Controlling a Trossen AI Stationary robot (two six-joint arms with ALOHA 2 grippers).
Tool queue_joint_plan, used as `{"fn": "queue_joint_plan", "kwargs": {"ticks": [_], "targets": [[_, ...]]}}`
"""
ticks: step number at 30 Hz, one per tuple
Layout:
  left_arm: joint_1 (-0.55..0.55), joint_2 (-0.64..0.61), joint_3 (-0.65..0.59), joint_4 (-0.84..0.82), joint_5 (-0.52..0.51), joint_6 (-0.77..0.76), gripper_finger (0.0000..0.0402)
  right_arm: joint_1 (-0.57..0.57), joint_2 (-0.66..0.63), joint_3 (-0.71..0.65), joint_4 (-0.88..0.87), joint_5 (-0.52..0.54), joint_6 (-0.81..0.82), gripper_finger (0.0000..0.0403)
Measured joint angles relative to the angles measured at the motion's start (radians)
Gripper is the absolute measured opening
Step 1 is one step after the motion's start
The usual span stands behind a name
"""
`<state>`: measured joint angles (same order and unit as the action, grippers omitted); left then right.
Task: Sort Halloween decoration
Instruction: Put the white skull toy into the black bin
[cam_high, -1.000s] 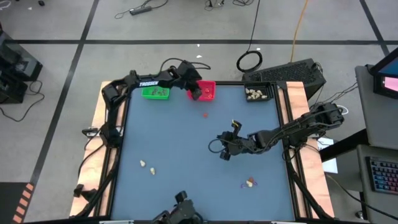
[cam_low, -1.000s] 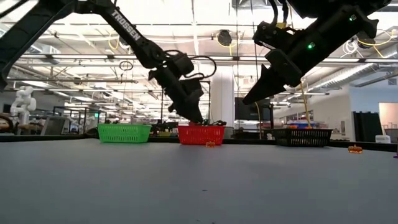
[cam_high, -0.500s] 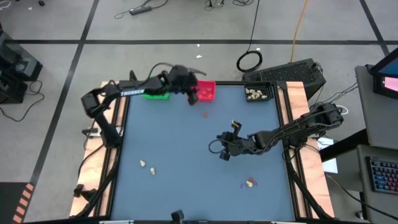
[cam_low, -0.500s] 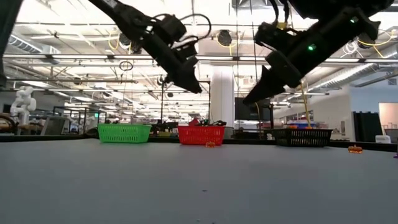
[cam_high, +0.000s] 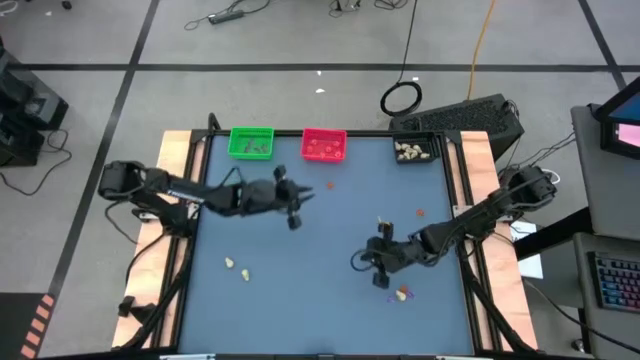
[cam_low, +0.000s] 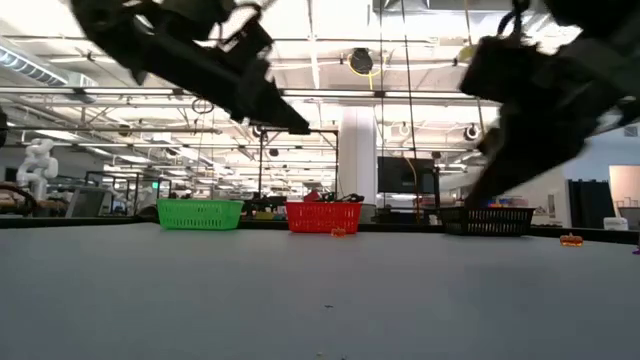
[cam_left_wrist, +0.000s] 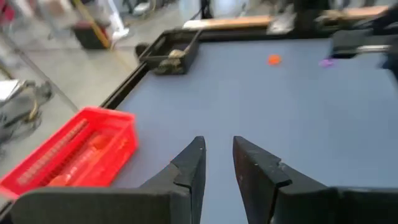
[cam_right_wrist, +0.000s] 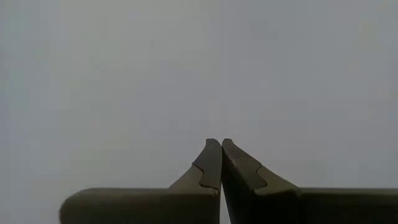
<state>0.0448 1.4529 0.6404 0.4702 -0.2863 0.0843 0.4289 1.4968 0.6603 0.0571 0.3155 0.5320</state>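
Observation:
The decorations are tiny trinkets scattered on the table. An orange one (cam_high: 331, 184) lies in front of the red tray (cam_high: 323, 146) and another orange one (cam_high: 420, 212) lies toward the right. Two cream ones (cam_high: 237, 268) lie near left, and a purple-and-cream pair (cam_high: 401, 293) lies near right. More trinkets lie in the green tray (cam_high: 250, 143) and the black tray (cam_high: 415, 151). My left gripper (cam_high: 295, 207) hovers over mid-table, slightly open and empty (cam_left_wrist: 217, 152). My right gripper (cam_high: 379, 270) is shut and empty (cam_right_wrist: 221, 146), just beside the purple-and-cream pair.
The three trays stand in a row along the table's far edge. Wooden rails (cam_high: 180, 150) border the table on its left and right sides. Bare blue-grey table (cam_high: 300, 290) lies between the two arms and toward the near edge.
My left gripper has risen out of the red tray and swung back toward the table's left and near side, to mid-table. My right gripper has moved toward the near edge, close to the purple-and-cream pair. The trinkets on the table have stayed in place.

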Motion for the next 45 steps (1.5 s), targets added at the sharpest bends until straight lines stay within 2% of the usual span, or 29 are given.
{"fn": "queue_joint_plan", "kwargs": {"ticks": [5, 9, 12, 17, 22, 26, 32, 41, 45], "targets": [[-0.149, 0.001, -0.089, 0.158, -0.060, 0.001, 0.0088, 0.099, -0.018, 0.110, -0.305, -0.035, 0.157, 0.0009], [-0.223, 0.000, -0.096, 0.167, -0.088, 0.009, 0.0088, 0.159, -0.007, 0.262, -0.620, -0.076, 0.306, 0.0020], [-0.256, 0.000, -0.096, 0.180, -0.100, 0.030, 0.0088, 0.187, 0.013, 0.342, -0.775, -0.160, 0.429, 0.0032], [-0.271, 0.000, -0.096, 0.174, -0.107, 0.034, 0.0088, 0.237, 0.067, 0.382, -0.820, -0.286, 0.539, 0.0073], [-0.271, 0.000, -0.096, 0.174, -0.109, 0.034, 0.0088, 0.261, 0.149, 0.395, -0.830, -0.334, 0.560, 0.0128], [-0.271, 0.000, -0.096, 0.173, -0.111, 0.034, 0.0088, 0.261, 0.214, 0.409, -0.829, -0.348, 0.543, 0.0142], [-0.271, 0.000, -0.096, 0.173, -0.111, 0.033, 0.0088, 0.260, 0.260, 0.433, -0.830, -0.352, 0.496, 0.0115], [-0.271, 0.001, -0.096, 0.172, -0.112, 0.032, 0.0088, 0.250, 0.260, 0.433, -0.834, -0.347, 0.442, 0.0010], [-0.271, 0.001, -0.096, 0.172, -0.112, 0.030, 0.0088, 0.242, 0.262, 0.489, -0.885, -0.326, 0.388, 0.0004]]}}
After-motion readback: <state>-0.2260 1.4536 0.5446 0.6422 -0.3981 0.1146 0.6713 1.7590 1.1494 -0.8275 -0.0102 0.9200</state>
